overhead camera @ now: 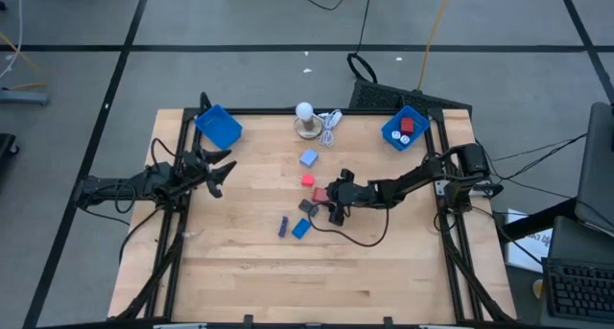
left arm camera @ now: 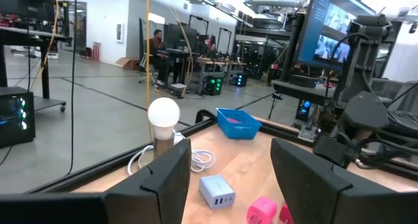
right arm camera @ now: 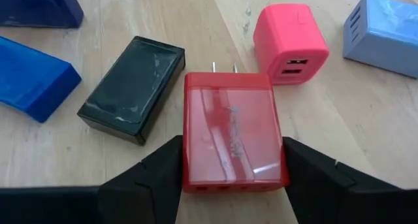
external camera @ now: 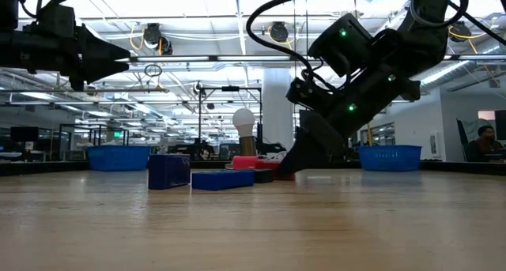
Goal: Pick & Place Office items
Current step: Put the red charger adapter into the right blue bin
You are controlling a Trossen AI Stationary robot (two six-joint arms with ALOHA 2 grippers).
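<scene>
I'm seeing the wooden tabletop (overhead camera: 240, 262) carrying two blue trays: the tray by the far left corner (overhead camera: 219, 126) is looking bare, the tray by the far right corner (overhead camera: 405, 128) is already holding three small pieces, one red, two white. So I'm judging the job partly done, with most of it left.

Pieces waiting near the middle of the tabletop: light blue charger (right arm camera: 384, 33), pink charger (right arm camera: 290, 34), black block (right arm camera: 133, 87), blue block (right arm camera: 32, 77), dark purple block (overhead camera: 283, 227).

I'm working the right gripper (right arm camera: 234, 165) low over the middle of the tabletop; its fingers are flanking the red charger (right arm camera: 232, 136) on both long sides, touching or nearly so. The charger is lying flat on the wood, not lifted, long axis running straight out from the gripper, two prongs pointing away toward the pink charger, port end toward the wrist.

The left gripper (left arm camera: 232, 185) is waiting over the left edge, fingers spread, holding nothing.
</scene>
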